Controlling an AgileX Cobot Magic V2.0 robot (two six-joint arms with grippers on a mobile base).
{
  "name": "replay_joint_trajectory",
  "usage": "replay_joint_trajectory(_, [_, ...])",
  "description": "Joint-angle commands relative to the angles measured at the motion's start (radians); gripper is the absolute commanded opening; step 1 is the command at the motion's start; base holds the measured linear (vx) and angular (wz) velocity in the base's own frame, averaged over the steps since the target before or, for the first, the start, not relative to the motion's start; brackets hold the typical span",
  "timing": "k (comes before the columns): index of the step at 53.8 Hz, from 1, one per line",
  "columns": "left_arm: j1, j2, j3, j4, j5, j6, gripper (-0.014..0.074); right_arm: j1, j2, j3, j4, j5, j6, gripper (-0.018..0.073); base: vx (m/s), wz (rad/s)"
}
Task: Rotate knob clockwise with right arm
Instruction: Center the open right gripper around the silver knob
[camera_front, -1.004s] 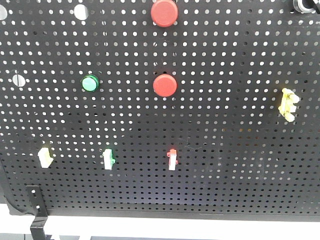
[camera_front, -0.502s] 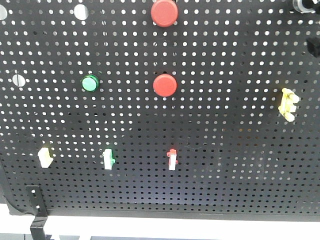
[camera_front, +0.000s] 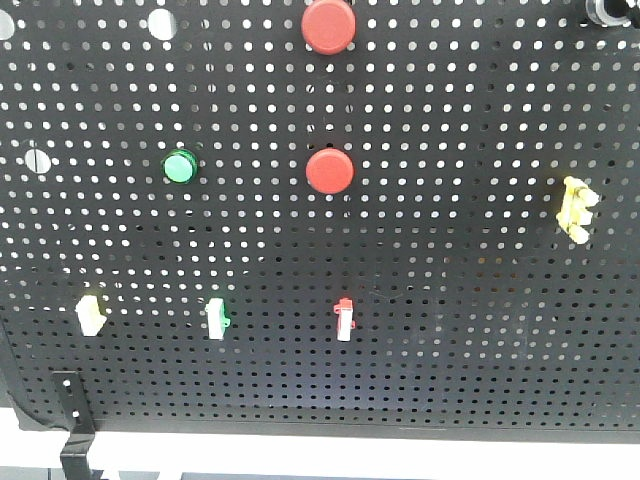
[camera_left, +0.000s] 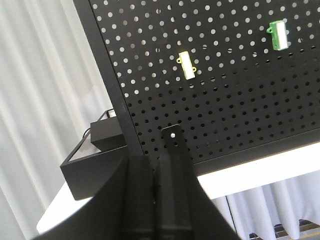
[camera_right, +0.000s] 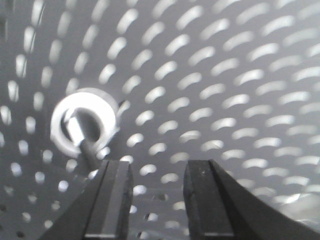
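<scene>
Right wrist view, motion-blurred: the right gripper (camera_right: 157, 169) has its jaws parted, close against the pegboard (camera_right: 225, 75). The knob (camera_right: 84, 127), a silvery ring around a dark stub, sits up and left of the left finger, near but not touching and outside the gap. Front view: the knob is at the board's top right corner, cut by the frame edge, well above the yellow pronged piece (camera_front: 577, 208). The left gripper (camera_left: 156, 172) sits low, fingers together.
</scene>
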Motion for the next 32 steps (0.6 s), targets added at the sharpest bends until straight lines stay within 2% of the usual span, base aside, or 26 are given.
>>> replay_joint_trajectory(1, [-0.008,-0.017,0.033,-0.005,-0.075,-0.004,-0.0006,0.002,-0.024,-0.031,0.015,-0.071,-0.017,0.0337,0.00,0.00])
replay_joint_trajectory(12, [-0.008,-0.017,0.033,-0.005,-0.075,-0.004,-0.0006,0.002,-0.008,-0.031,0.110,-0.094,-0.059,0.0337,0.00,0.00])
replay_joint_trajectory(32, [-0.008,-0.017,0.033,-0.005,-0.075,-0.004,-0.0006,0.002,0.032,-0.031,0.284,-0.118,-0.255,0.0337,0.00,0.00])
